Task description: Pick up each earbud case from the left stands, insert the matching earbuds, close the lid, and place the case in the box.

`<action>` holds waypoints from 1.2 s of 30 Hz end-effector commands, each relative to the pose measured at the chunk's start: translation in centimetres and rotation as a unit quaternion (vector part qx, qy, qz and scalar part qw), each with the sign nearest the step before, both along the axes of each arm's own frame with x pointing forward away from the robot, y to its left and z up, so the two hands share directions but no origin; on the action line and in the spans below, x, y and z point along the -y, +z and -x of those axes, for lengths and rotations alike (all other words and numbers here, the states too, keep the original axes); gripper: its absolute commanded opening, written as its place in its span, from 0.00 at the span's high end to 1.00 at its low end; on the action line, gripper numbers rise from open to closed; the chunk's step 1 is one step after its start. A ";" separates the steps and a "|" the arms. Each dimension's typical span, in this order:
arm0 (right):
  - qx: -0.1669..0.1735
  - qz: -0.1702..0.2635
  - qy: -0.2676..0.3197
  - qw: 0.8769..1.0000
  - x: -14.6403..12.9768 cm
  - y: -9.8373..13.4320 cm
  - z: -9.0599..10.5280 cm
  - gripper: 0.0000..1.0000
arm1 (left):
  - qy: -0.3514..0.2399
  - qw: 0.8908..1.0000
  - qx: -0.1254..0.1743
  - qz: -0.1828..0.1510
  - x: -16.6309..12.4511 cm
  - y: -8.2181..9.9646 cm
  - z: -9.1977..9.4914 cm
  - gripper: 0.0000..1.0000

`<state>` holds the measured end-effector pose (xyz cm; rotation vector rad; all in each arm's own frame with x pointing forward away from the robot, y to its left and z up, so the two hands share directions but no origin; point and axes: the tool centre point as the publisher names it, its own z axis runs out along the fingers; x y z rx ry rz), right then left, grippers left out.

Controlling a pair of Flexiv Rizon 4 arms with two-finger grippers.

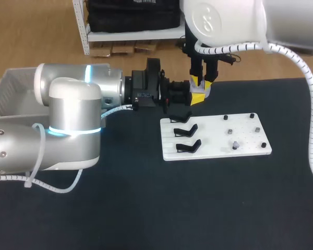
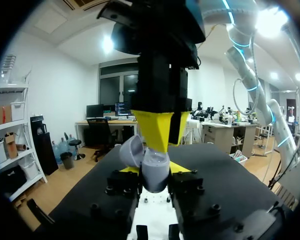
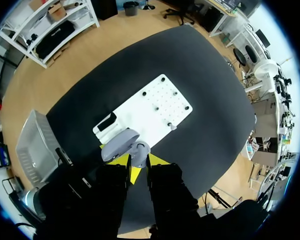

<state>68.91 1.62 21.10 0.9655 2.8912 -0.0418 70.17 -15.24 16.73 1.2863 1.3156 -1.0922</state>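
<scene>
1. Over the far edge of the table, the left gripper [image 2: 155, 174] is clamped on a grey earbud case [image 2: 157, 162]. One finger presses each side of its body, and the case is held clear of the table.
2. The case stands with its open mouth turned up, its lid [image 2: 131, 152] swung back and leaning off to one side.
3. The right gripper [image 1: 202, 82] hangs straight above that mouth, its yellow tips pointing down and right at the rim. From these angles it cannot be told whether it grips an earbud or nothing.
4. The coming move turns on this line-up: the opening lies directly below the right arm, so any insertion looks like a short vertical push. The left arm reaches in level from the side and serves only as a holder.
5. The raised lid appears to be the hazard, since it stands just beside the descending tips.
6. Near the arms lies a white board [image 1: 242, 136] with black stands [image 1: 187, 130] at its left end. The two stands in plain sight carry no case. The small pieces [image 1: 234, 145] on the board are too small to identify.
7. The box [image 1: 10, 86] waits at the table's left edge, well apart from the case.
</scene>
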 end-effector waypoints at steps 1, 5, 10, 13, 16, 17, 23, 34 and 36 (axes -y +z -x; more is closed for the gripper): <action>0.003 0.000 -0.003 1.000 0.1 0.1 0.2 0.64 | 0.003 1.000 0.003 0.005 0.0 -0.1 0.0 1.00; 0.006 -0.001 -0.004 1.000 0.2 0.3 0.3 0.62 | 0.003 1.000 0.003 0.005 0.0 -0.1 0.0 1.00; 0.017 -0.004 0.004 1.000 0.4 1.0 1.2 0.59 | 0.003 1.000 0.003 0.005 0.0 -0.1 0.0 1.00; 0.043 -0.015 0.027 0.999 0.8 1.5 2.5 0.54 | 0.003 1.000 0.003 0.005 0.0 -0.1 0.0 1.00; 0.084 -0.025 0.060 0.994 1.6 1.7 3.9 0.48 | 0.003 1.000 0.003 0.005 0.0 -0.1 0.0 1.00; 0.092 -0.041 0.071 0.992 1.9 1.6 4.3 0.50 | 0.003 1.000 0.003 0.005 0.0 -0.1 0.0 1.00; 0.165 -0.056 0.073 0.982 4.1 1.0 6.4 0.13 | 0.003 1.000 0.003 0.005 0.0 -0.1 0.0 1.00; 0.215 -0.056 0.045 0.974 7.3 -2.1 8.6 0.09 | 0.003 1.000 0.003 0.005 0.0 -0.1 0.0 1.00; 0.217 -0.054 0.051 0.973 7.6 -2.6 8.7 0.00 | 0.003 1.000 0.003 0.005 0.0 -0.1 0.0 1.00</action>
